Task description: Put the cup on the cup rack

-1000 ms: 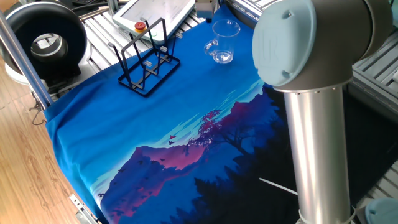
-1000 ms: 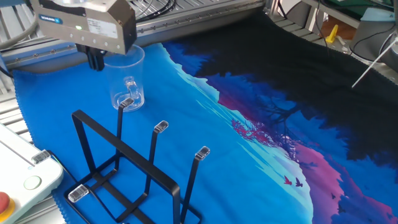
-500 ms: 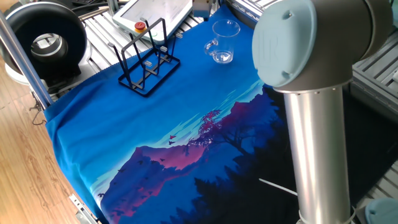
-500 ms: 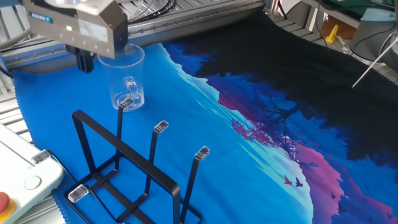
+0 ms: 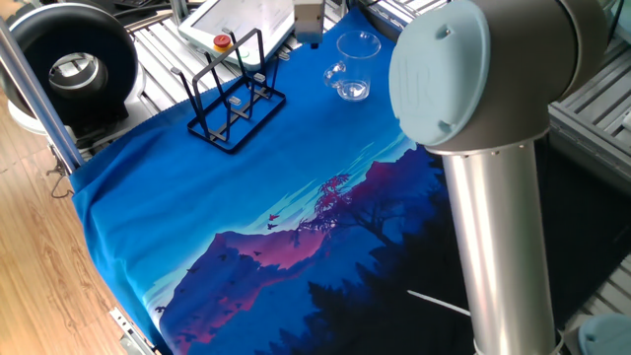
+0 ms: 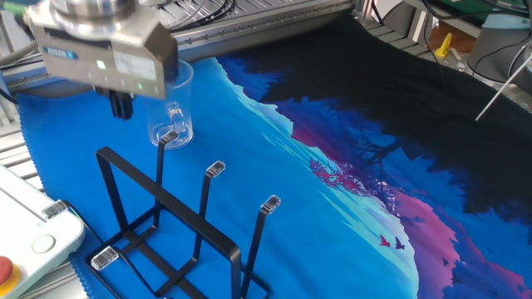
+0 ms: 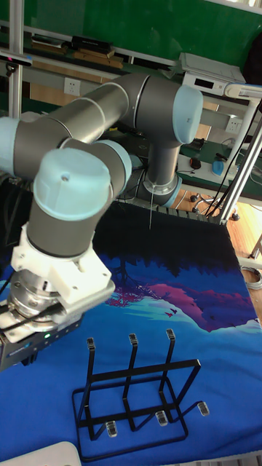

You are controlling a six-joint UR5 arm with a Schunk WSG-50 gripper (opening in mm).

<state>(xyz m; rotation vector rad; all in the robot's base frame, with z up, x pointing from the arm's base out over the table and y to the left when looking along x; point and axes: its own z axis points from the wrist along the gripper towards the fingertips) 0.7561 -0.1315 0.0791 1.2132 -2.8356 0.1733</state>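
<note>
- One fixed view: the cup stands upright on the blue cloth over the table, right of the cup rack and apart from it. The hand hangs between them near the far edge; I cannot tell how wide its fingers are.
- The other fixed view: the hand hovers just left of the cup, above the cloth; dark fingers close together, holding nothing.
- Tall fixed view: the rack stands empty; the cup is hidden behind the arm.
</note>
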